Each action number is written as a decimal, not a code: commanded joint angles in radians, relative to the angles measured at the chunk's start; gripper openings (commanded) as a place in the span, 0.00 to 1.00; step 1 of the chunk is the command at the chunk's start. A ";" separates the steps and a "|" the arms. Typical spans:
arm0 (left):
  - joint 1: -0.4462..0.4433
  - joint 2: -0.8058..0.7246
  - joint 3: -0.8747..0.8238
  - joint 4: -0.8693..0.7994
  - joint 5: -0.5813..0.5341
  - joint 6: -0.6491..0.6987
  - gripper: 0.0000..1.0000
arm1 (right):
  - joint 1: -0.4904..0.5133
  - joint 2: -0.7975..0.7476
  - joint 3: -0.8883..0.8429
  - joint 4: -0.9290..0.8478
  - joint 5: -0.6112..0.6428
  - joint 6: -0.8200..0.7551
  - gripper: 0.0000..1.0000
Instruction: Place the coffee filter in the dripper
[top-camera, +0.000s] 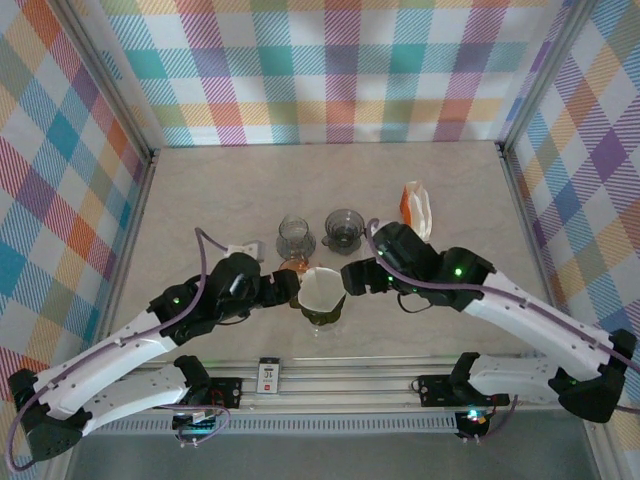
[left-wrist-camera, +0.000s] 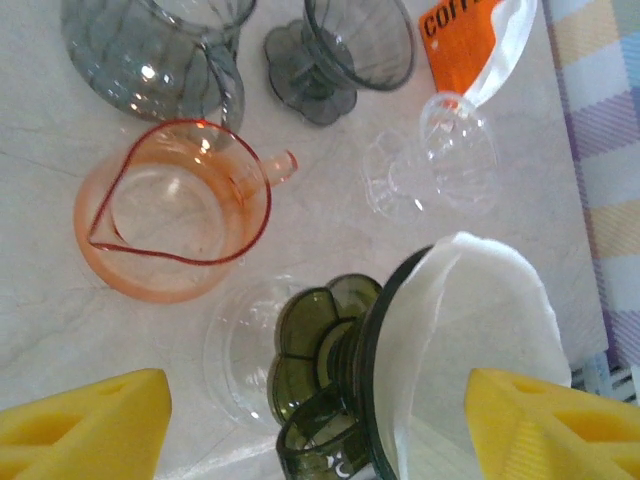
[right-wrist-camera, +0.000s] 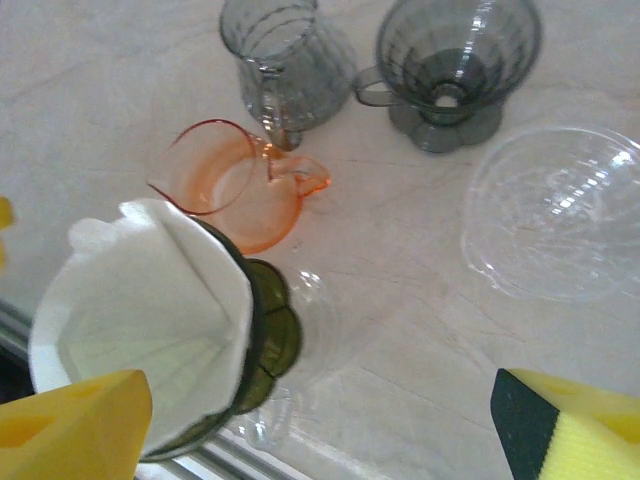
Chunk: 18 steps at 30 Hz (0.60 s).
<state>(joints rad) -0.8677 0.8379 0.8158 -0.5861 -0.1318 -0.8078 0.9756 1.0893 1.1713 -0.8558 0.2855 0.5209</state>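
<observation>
beneath the filter (right-wrist-camera: 150, 310), a half-hidden green dripper (right-wrist-camera: 272, 338)

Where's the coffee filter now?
Top view, centre: the coffee filter sits inside the green dripper, between left claw and right claw, just in front of the orange pitcher.

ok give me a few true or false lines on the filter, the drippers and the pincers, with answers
1. The white filter sits inside the green dripper. True.
2. The orange pitcher has a filter in it. False: there is no filter in it.
3. The left pincer and the right pincer are both shut. False: both stand open, fingers wide apart.
4. The grey dripper stands upright beside the grey pitcher. True.
5. The filter bag lies on the left side of the table. False: it lies on the right, beyond the right arm.
</observation>
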 joint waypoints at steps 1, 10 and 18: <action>0.096 -0.004 0.007 -0.025 0.023 -0.003 0.77 | 0.006 -0.037 -0.050 -0.022 0.075 0.049 0.89; 0.348 0.244 0.030 0.143 0.187 0.092 0.69 | -0.012 -0.137 -0.173 -0.042 0.104 0.108 0.89; 0.392 0.454 0.109 0.205 0.226 0.112 0.65 | -0.032 -0.207 -0.260 -0.083 0.084 0.141 0.89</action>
<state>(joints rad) -0.4847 1.2884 0.8753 -0.4263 0.0566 -0.7200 0.9512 0.9043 0.9295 -0.9066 0.3668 0.6285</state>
